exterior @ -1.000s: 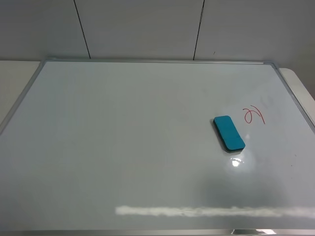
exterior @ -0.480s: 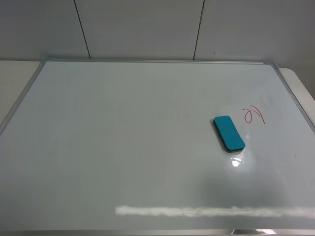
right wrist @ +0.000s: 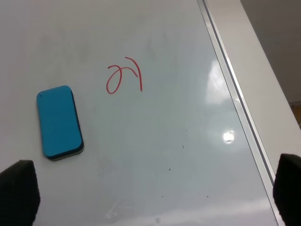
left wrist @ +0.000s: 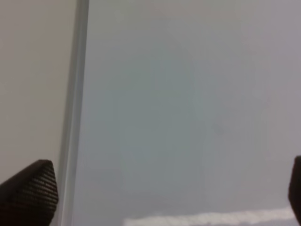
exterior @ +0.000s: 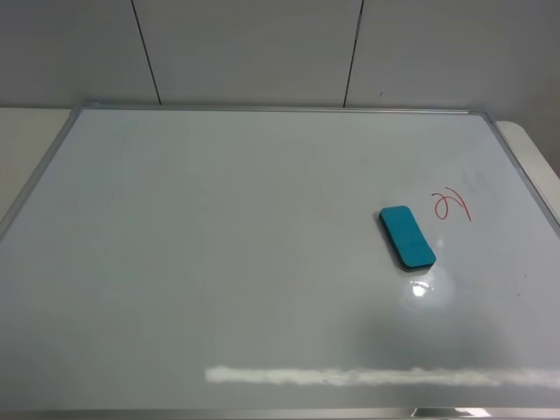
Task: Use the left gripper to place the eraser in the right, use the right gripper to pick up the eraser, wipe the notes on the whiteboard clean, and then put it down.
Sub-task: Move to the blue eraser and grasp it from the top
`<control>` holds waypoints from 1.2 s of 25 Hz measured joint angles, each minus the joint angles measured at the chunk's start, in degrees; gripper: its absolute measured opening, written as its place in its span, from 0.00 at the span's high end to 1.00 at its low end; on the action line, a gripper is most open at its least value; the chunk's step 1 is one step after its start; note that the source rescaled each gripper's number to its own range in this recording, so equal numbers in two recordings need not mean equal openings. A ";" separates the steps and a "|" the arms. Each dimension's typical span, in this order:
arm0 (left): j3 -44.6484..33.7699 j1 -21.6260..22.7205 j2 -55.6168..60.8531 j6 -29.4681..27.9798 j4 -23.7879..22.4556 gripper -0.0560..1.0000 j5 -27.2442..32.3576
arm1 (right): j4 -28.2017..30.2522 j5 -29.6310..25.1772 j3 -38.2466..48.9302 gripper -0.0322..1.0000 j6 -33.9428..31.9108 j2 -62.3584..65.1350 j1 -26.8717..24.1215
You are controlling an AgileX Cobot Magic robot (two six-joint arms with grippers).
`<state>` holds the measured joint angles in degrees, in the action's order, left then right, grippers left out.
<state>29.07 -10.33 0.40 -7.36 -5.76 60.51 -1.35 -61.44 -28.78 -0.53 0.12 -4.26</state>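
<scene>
1. High view: the whiteboard (exterior: 219, 245) lay flat, glossy white, and filled most of the picture. Its thin silver frame (exterior: 280, 109) ran along the far edge. A pale surface (exterior: 26, 131) showed past the far left corner, with a grey panelled wall (exterior: 254, 52) behind.
2. The eraser (exterior: 407, 237), a teal block with its dark felt side down, rested flat on the right half of the board, with its long axis at an angle to the frame.
3. The notes (exterior: 451, 206), a small red loop with a tail, sat just beside the eraser's far end, toward the right frame edge. A narrow strip of bare board separated the two.
4. Left claw (left wrist: 162, 195): the left wrist view showed only two dark fingertips (left wrist: 28, 193) at opposite edges of the picture. They were spread wide, with only bare board between them. One tip was level with the frame rail (left wrist: 75, 94).
5. Right claw (right wrist: 153, 190): its two dark fingertips (right wrist: 16, 190) were likewise spread wide. The eraser (right wrist: 59, 122) and the notes (right wrist: 123, 75) lay ahead of the tips, and neither tip touched the eraser.
6. A glare spot (exterior: 419, 289) showed on the board near the eraser.
</scene>
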 joint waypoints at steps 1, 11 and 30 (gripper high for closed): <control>0.00 0.00 0.00 0.00 0.00 0.00 0.00 | 0.00 0.00 0.00 0.00 0.00 0.00 0.00; 0.00 0.00 0.00 0.00 0.00 0.00 0.00 | 0.00 0.00 0.00 0.00 0.00 0.00 0.00; 0.00 0.00 0.00 0.00 0.00 0.00 0.00 | -0.04 2.85 -15.55 0.01 -10.21 -39.41 0.00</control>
<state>29.07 -10.33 0.40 -7.36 -5.76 60.51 -1.39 -58.60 -44.33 -10.73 -39.29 -4.26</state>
